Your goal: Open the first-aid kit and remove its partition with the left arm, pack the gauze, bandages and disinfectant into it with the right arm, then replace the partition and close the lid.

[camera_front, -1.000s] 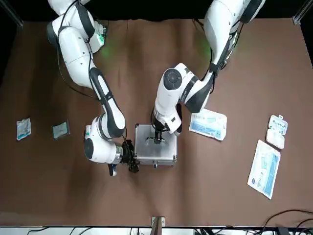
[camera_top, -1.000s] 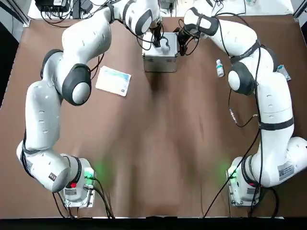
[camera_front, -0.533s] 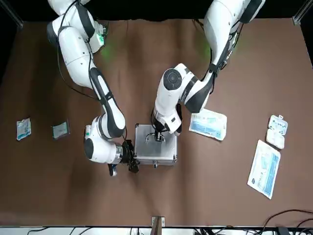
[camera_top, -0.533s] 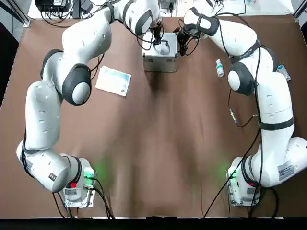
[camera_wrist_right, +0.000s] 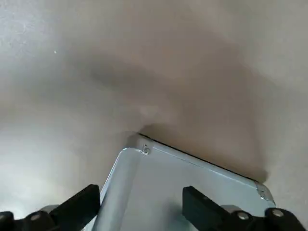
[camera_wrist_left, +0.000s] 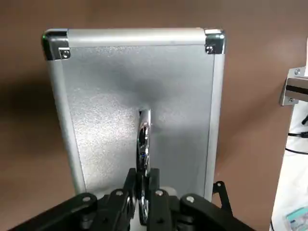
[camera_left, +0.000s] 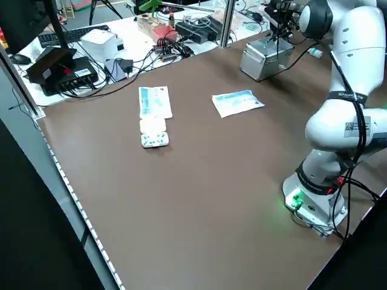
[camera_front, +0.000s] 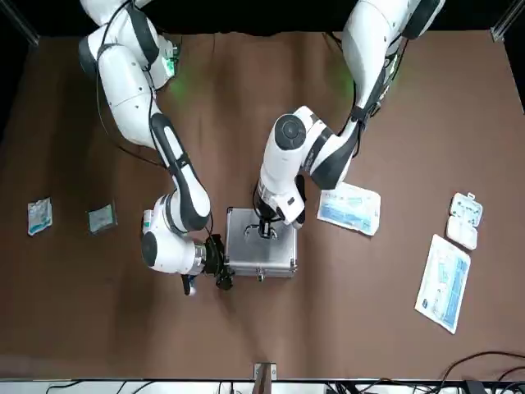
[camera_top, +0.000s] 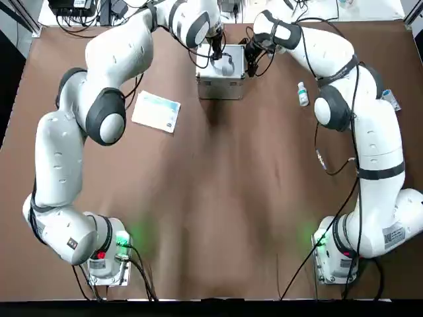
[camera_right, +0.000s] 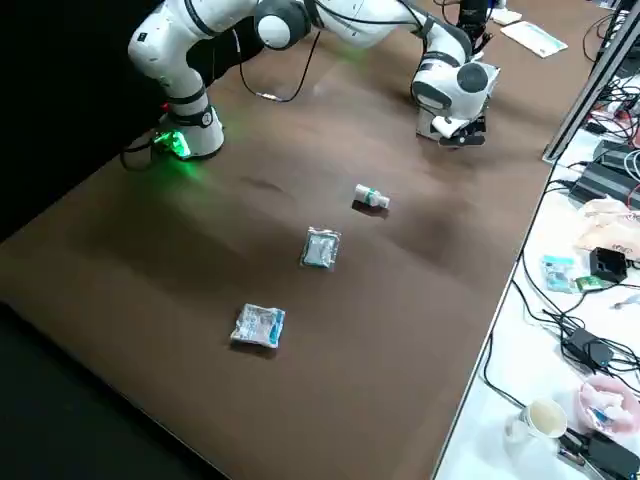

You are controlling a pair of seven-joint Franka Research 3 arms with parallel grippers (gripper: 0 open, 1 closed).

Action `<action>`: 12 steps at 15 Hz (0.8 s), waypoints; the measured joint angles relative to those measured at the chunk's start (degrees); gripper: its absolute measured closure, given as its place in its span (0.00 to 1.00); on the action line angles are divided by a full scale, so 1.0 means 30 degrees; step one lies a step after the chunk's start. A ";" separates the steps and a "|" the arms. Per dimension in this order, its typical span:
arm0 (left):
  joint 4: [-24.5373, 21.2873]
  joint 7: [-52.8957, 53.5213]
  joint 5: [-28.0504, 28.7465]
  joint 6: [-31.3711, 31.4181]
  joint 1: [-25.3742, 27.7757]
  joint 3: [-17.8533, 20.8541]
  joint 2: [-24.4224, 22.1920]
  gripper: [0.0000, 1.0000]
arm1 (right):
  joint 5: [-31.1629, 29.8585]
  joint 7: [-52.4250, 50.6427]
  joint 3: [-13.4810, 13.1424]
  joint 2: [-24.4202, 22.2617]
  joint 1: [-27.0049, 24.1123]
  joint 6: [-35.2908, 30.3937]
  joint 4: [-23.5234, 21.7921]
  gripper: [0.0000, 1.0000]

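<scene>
The left gripper has closed: left gripper (camera_wrist_left: 143,190) jaws pinch the lid (camera_wrist_left: 137,96) handle for lifting; right gripper (camera_wrist_right: 139,202) jaws, spread, steady the case at 3 o'clock.

Both arms are stretched way out to the far side of the surface, elbows bent and bowed outward, bases at the near edge. The left hand (camera_wrist_left: 143,192) points straight down with its fingers (camera_wrist_left: 154,185) pinched together on a thin metal handle (camera_wrist_left: 143,144). The right hand (camera_wrist_right: 140,204) sits low right next to it, turned sideways, fingers (camera_wrist_right: 79,202) spread wide with a silver corner showing between them.
</scene>
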 joint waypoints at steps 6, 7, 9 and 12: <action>0.0070 0.0125 -0.0003 -0.1117 -0.0008 -0.0211 -0.0620 0.87 | 0.0007 -0.0002 0.0002 0.0109 -0.0001 -0.0027 0.0118 0.19; 0.0083 0.0157 -0.0003 -0.1428 -0.0014 -0.0282 -0.0749 0.87 | 0.0007 -0.0002 0.0004 0.0125 -0.0001 -0.0028 0.0132 0.19; 0.0113 0.0160 -0.0003 -0.1989 -0.0041 -0.0388 -0.0951 0.87 | 0.0008 -0.0006 0.0011 0.0145 0.0000 -0.0028 0.0150 0.19; 0.0173 0.0159 -0.0010 -0.2563 -0.0111 -0.0443 -0.1120 0.87 | 0.0008 -0.0101 0.0034 0.0191 0.0002 -0.0015 0.0186 0.19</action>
